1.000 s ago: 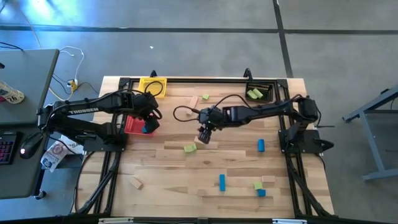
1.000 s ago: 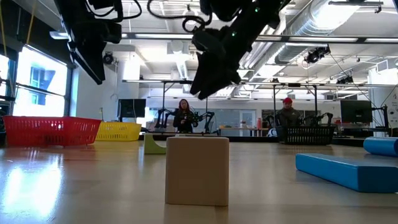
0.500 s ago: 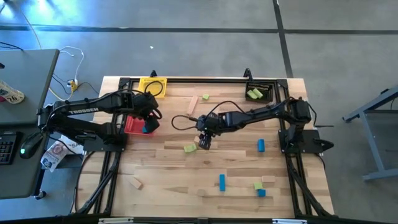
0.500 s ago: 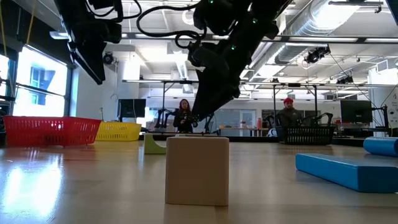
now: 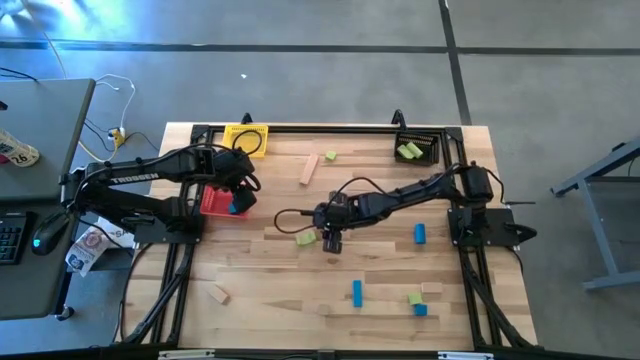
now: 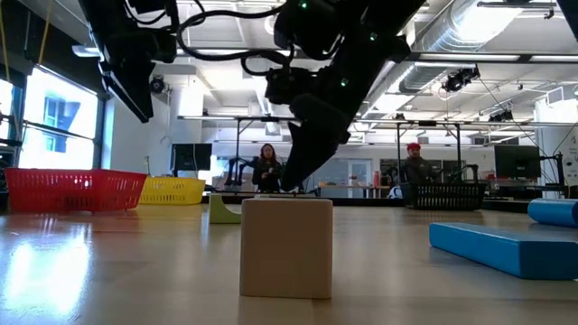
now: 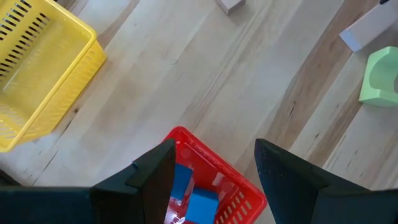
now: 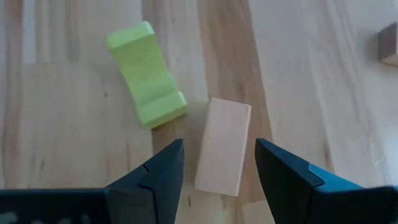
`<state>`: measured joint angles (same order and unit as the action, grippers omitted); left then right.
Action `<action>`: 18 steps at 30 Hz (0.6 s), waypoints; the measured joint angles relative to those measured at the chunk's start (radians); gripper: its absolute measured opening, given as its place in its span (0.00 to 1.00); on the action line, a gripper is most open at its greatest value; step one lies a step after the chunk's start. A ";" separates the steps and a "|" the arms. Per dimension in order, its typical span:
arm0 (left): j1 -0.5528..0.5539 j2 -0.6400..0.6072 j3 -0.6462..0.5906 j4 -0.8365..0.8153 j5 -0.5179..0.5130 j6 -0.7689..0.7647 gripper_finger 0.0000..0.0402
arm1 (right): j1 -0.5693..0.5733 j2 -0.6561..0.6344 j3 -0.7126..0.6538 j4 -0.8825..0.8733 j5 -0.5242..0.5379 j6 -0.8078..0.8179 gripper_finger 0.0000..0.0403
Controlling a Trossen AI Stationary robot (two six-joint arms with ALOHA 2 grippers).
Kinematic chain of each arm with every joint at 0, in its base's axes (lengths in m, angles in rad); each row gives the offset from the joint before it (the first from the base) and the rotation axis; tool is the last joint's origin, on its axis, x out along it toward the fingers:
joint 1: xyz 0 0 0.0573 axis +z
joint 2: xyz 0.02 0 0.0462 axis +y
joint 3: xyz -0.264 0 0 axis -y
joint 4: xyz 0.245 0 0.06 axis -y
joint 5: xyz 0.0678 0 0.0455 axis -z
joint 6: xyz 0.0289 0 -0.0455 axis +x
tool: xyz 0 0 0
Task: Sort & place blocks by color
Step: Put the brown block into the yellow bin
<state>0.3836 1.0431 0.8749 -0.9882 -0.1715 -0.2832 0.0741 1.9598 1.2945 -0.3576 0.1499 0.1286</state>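
Blocks target: plain tan wooden bar (image 8: 222, 145) beside light green notched block (image 8: 147, 73).
Right gripper (image 8: 217, 177): parted, empty; straddle bar squarely before closing.
Left gripper (image 7: 214, 180): parted, empty, above red mesh basket (image 7: 231, 181).

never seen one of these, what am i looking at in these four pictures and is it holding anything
It is a robot with two dark arms at a wooden table, each ending in a two-finger claw. One picture looks straight down from above, one looks level across the table top, and two come from cameras on the arms' wrists.

Small blue, green and tan blocks lie scattered on the table. There are three baskets: a yellow basket, a red basket with blue blocks in it, and a black basket with green ones.

The left claw hangs open over the red basket. The right claw is open over a tan block, next to a green block. Neither holds anything.
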 joint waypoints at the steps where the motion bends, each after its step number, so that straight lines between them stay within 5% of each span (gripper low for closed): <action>1: 0.000 0.000 0.000 0.000 0.000 0.000 0.50 | -0.002 0.000 0.000 -0.001 0.004 0.009 0.46; 18: 0.000 0.000 0.000 0.000 0.000 0.000 0.50 | -0.017 0.085 0.002 -0.008 -0.052 0.117 0.41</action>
<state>0.3836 1.0431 0.8749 -0.9881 -0.1714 -0.2836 0.0574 2.0449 1.2968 -0.3655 0.0979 0.2454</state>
